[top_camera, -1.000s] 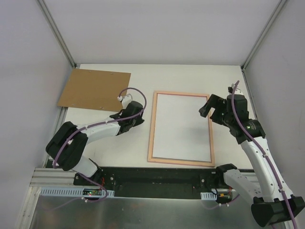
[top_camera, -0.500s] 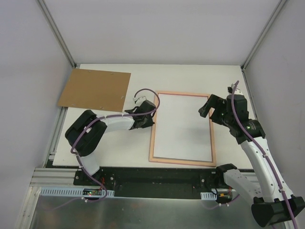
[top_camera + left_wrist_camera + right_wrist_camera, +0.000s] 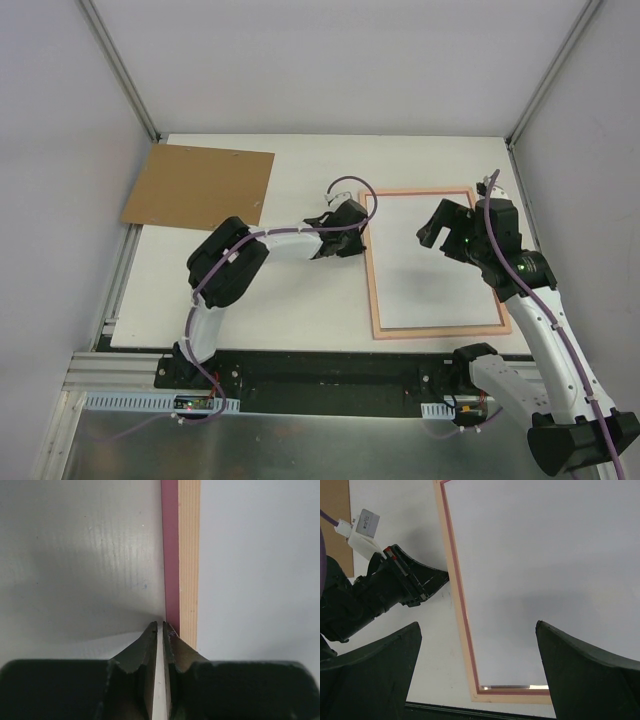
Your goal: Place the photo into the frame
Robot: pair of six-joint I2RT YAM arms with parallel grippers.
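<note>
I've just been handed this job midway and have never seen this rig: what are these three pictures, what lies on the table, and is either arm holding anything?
These are two robot arms bolted at the near edge of a white table. The wide picture looks down from above and behind them. The other two come from a camera on each wrist, so the dark shapes at their bottom edge belong to that arm itself. On the table lie a pink-edged frame, filled by a white sheet, and a brown cardboard board at far left. No printed picture side shows. The left end effector is shut, tips against the frame's outer left edge, apparently holding nothing. The right end effector is open above the frame, holding nothing.
</note>
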